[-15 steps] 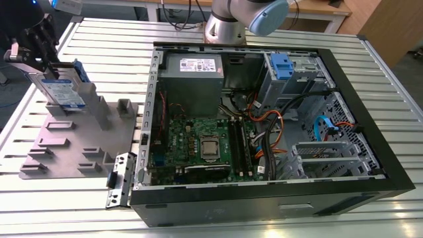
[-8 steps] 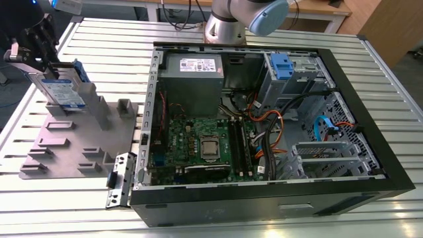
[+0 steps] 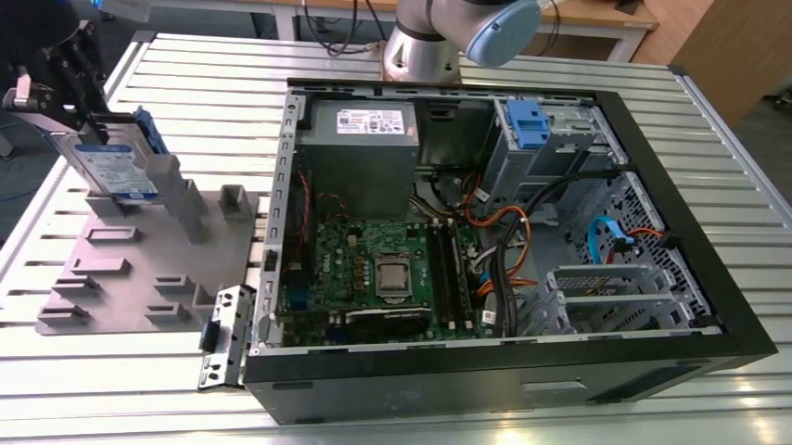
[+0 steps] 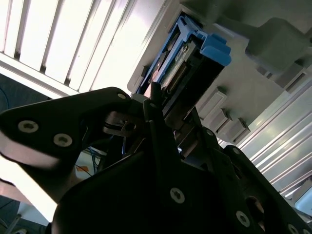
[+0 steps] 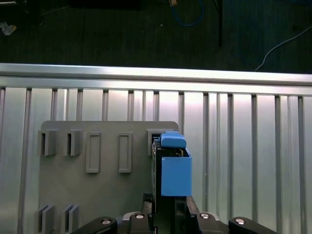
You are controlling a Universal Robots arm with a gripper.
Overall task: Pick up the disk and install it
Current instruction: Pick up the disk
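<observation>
Your gripper [image 5: 168, 208] is narrowed onto the disk [image 5: 174, 176], its fingers pinching the flat faces. The disk stands on edge just beyond the fingertips, at the grey fixture [image 5: 105, 195], whose posts presumably keep it upright for grasping.

Robotics lab bench, set up for computer assembly

I stand bolted by my arm's base [image 3: 418, 51] to a slatted aluminium tabletop [image 3: 185, 56] that carries an opened desktop computer case [image 3: 495, 380] and a grey fixture plate [image 3: 136, 269].

exterior view: high, oblique, far | both wrist views: close, share disk [image 5: 175, 178] [image 4: 191, 72]
</observation>
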